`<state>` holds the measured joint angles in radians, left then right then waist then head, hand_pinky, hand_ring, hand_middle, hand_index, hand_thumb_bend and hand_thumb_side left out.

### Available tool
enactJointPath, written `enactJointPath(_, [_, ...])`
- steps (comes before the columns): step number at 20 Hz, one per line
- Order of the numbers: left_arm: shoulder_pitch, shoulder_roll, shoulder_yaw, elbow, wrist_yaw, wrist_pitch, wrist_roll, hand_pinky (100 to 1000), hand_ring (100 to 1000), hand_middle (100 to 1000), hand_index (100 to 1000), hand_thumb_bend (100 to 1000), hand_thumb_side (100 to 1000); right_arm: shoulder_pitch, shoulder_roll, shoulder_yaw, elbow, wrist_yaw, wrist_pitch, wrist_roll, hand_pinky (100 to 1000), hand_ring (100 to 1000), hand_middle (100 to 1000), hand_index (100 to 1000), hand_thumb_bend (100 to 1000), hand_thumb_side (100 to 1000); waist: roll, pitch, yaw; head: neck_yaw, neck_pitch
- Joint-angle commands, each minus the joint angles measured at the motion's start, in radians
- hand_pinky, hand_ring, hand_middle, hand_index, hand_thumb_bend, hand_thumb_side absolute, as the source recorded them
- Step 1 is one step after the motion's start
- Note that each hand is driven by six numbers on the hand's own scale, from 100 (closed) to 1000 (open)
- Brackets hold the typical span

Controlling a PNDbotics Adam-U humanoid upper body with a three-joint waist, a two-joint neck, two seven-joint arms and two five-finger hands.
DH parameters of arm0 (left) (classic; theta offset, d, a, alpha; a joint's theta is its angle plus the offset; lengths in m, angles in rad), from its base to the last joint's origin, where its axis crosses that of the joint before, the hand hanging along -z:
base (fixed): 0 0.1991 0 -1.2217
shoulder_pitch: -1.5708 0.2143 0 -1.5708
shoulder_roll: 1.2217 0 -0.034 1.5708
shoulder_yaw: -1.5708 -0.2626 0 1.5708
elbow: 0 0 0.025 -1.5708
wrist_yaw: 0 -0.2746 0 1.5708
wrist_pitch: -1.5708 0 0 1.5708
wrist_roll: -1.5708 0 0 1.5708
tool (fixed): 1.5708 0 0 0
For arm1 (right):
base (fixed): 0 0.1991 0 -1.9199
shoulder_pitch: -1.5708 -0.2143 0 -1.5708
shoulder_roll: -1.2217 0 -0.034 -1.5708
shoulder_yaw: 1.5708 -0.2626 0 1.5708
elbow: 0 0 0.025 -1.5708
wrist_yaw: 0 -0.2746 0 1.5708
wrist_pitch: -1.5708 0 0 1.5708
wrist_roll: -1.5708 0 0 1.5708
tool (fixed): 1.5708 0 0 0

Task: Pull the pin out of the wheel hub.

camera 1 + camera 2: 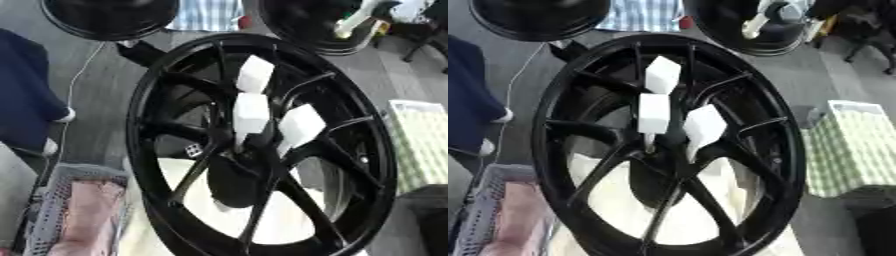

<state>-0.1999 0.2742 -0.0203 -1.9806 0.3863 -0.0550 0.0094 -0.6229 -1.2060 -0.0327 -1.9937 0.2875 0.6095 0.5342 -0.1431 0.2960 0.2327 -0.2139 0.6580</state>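
A large black spoked wheel fills both views, seen face on and tilted. Three white block-headed pins stick out of its hub: one at the top, one in the middle and one to the right. The same pins show in the right eye view, with the middle one standing on a thin white stem. Neither of my hands shows in either view.
Two more black wheels lie at the top, left and right. A grey mesh basket holding pink cloth sits at the lower left. A green checked cloth lies at the right. A white surface shows through the spokes.
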Motion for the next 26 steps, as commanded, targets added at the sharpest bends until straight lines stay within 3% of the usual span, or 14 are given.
enactJointPath(1, [0.002,0.022,0.011,-0.019,-0.003,-0.002,0.007,660,748,612,765,145,758,0.015,-0.060,-0.079,0.011,0.055,0.051,-0.014,548,428,100,254,398,100,0.008,-0.026,-0.009,0.009,0.005])
enactJointPath(4, [0.008,0.025,0.015,-0.019,-0.007,-0.003,0.011,660,749,612,765,144,758,0.060,-0.082,-0.140,0.106,0.104,0.077,-0.034,554,430,100,256,395,100,0.009,-0.028,-0.026,0.022,0.009])
enactJointPath(8, [0.015,0.028,0.022,-0.019,-0.012,-0.006,0.018,661,750,613,765,143,756,0.142,-0.098,-0.232,0.305,0.182,0.106,-0.084,548,431,100,257,383,100,0.010,-0.030,-0.050,0.040,0.017])
enactJointPath(11, [0.016,0.030,0.027,-0.019,-0.015,-0.009,0.023,661,750,614,765,140,754,0.220,-0.085,-0.289,0.457,0.217,0.140,-0.154,575,449,122,274,382,100,0.014,-0.031,-0.064,0.047,0.023])
enactJointPath(14, [0.015,0.033,0.032,-0.019,-0.019,-0.015,0.028,661,751,614,765,134,750,0.301,-0.053,-0.329,0.539,0.252,0.182,-0.213,606,481,173,314,374,100,0.022,-0.031,-0.070,0.055,0.026])
enactJointPath(16, [0.013,0.036,0.037,-0.019,-0.022,-0.020,0.032,661,752,615,766,131,748,0.351,-0.022,-0.354,0.556,0.263,0.205,-0.249,674,568,302,445,359,100,0.029,-0.031,-0.072,0.059,0.026])
enactJointPath(18, [0.012,0.037,0.042,-0.019,-0.025,-0.025,0.036,661,753,616,766,129,747,0.397,0.012,-0.373,0.571,0.256,0.233,-0.251,767,771,570,661,307,100,0.035,-0.030,-0.073,0.064,0.024])
enactJointPath(20, [0.012,0.037,0.046,-0.019,-0.027,-0.028,0.040,662,754,616,766,126,746,0.431,0.039,-0.383,0.573,0.238,0.255,-0.218,870,945,868,873,186,100,0.040,-0.030,-0.072,0.064,0.023])
enactJointPath(21, [0.012,0.037,0.047,-0.019,-0.029,-0.029,0.042,662,754,616,767,125,745,0.441,0.050,-0.386,0.569,0.234,0.263,-0.203,895,984,912,904,121,101,0.043,-0.030,-0.072,0.063,0.024])
enactJointPath(22, [0.012,0.037,0.049,-0.019,-0.030,-0.031,0.043,662,755,617,767,124,743,0.447,0.058,-0.390,0.563,0.233,0.270,-0.193,914,1000,953,936,100,271,0.045,-0.031,-0.071,0.063,0.024])
enactJointPath(23, [0.011,0.037,0.050,-0.019,-0.030,-0.032,0.045,662,755,617,767,123,742,0.450,0.065,-0.394,0.553,0.234,0.273,-0.189,917,1000,963,942,100,374,0.048,-0.032,-0.069,0.060,0.023])
enactJointPath(26, [0.012,0.037,0.054,-0.019,-0.032,-0.036,0.048,662,756,618,768,119,740,0.451,0.076,-0.399,0.515,0.236,0.267,-0.203,913,1000,974,951,100,475,0.056,-0.036,-0.065,0.055,0.025])
